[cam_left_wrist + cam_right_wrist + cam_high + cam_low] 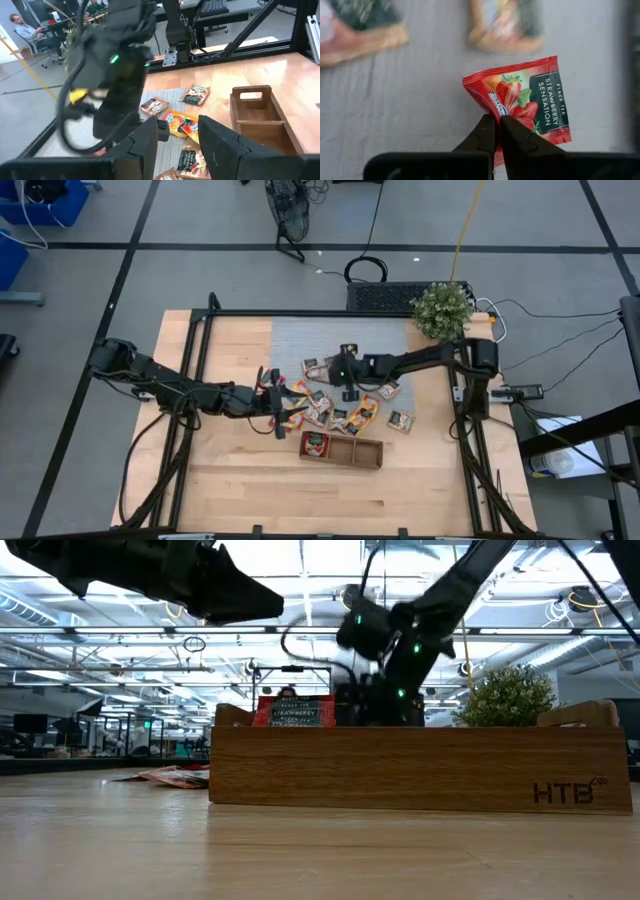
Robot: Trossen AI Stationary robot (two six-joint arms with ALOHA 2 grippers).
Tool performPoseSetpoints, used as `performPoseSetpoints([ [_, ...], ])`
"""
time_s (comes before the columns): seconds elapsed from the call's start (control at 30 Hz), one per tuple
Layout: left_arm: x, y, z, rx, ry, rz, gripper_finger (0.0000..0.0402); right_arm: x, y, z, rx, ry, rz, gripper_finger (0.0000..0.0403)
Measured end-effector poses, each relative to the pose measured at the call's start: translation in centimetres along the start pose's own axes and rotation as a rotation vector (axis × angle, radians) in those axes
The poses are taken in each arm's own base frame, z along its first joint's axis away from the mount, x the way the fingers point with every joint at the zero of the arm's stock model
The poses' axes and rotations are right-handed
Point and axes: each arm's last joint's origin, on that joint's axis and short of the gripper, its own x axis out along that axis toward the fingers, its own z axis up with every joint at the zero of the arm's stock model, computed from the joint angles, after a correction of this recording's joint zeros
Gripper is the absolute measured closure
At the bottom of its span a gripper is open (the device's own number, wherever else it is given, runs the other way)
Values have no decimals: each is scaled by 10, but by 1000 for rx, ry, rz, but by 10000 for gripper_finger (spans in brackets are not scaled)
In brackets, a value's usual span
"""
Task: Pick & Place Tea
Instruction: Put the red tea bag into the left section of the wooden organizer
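Note:
Several small tea packets point(352, 412) lie scattered on a grey mat point(300, 340), red, orange-yellow and pale. One red packet point(316, 443) stands in the left compartment of the brown wooden tray point(365, 452) and shows above its wall in the low view point(293, 712). My right gripper point(348, 387) is over the middle of the pile, shut on a red strawberry packet point(532, 105). My left gripper point(180, 145) is open over the packets at the pile's left edge point(277, 406), with orange packets point(180, 122) between and beyond its fingers. My right gripper pinches the red strawberry packet by its edge near one corner point(501, 111) between its two shut fingers point(485, 132). The packet sticks out past the fingertips, tilted, over the grey mat. I cannot tell whether any part of it rests on the mat.
A potted plant point(441, 310) stands at the table's far right corner. The tray's middle and right compartments point(260, 117) hold nothing that shows. Bare wooden table lies on the near side of the tray point(330, 495). A person sits in the room behind point(22, 27).

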Motion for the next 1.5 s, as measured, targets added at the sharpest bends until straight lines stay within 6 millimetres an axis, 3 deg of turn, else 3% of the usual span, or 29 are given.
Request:
performPoseSetpoints([
  [0.13, 1, 3, 2, -78, -23, 20, 256, -27, 16, 21, -163, -22, -215, 399],
  [0.33, 3, 12, 2, -173, -31, 67, 256, -46, 48, 37, -329, -126, -373, 401],
  [0.47, 4, 15, 2, -188, -30, 81, 256, -52, 64, 35, -403, -170, -481, 402],
  [0.7, 6, 26, 0, -355, -40, 181, 256, -61, 74, 26, -440, -313, -635, 402],
  [1.03, 12, 47, -5, -570, -61, 270, 256, -68, 81, 29, -408, -442, -607, 402],
  [1.5, 17, 53, -10, -696, -72, 269, 256, -70, 80, 30, -384, -471, -608, 402],
])
